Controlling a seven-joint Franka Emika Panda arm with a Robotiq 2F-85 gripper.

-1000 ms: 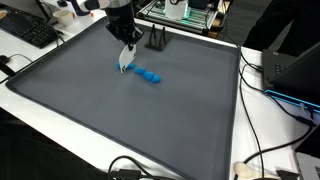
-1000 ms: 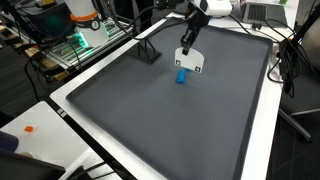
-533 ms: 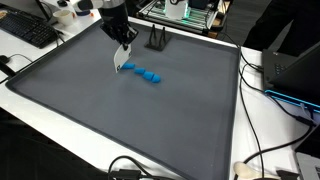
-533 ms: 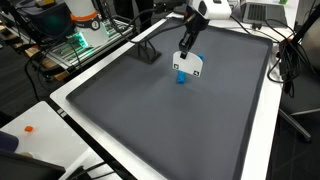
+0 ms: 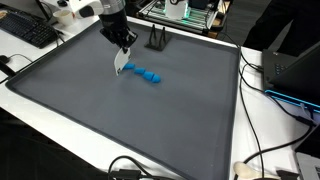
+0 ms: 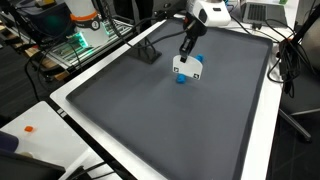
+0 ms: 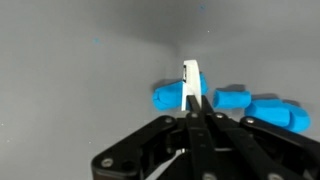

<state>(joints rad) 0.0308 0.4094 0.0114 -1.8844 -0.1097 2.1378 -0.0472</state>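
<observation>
My gripper (image 7: 193, 104) is shut on a thin white flat piece (image 7: 191, 80), seen edge-on between the fingertips. In both exterior views the gripper (image 5: 122, 48) (image 6: 188, 50) hangs over the far part of the grey mat, and the white piece (image 5: 121, 66) (image 6: 182, 66) dangles from it. A short row of blue blocks (image 5: 147, 75) lies on the mat just beside and below the white piece. It also shows in an exterior view (image 6: 181, 79) and in the wrist view (image 7: 240, 100). The white piece's lower edge is close to the row's end block (image 7: 167, 97); I cannot tell whether it touches.
The grey mat (image 5: 120, 120) (image 6: 170, 130) has a raised dark grey border. A small black stand (image 5: 157, 40) (image 6: 148, 52) sits near its far edge. A keyboard (image 5: 30, 32), cables and electronics lie beyond the border.
The gripper has shifted a little sideways along the blue row with the white piece still held. The blue blocks have not moved.
</observation>
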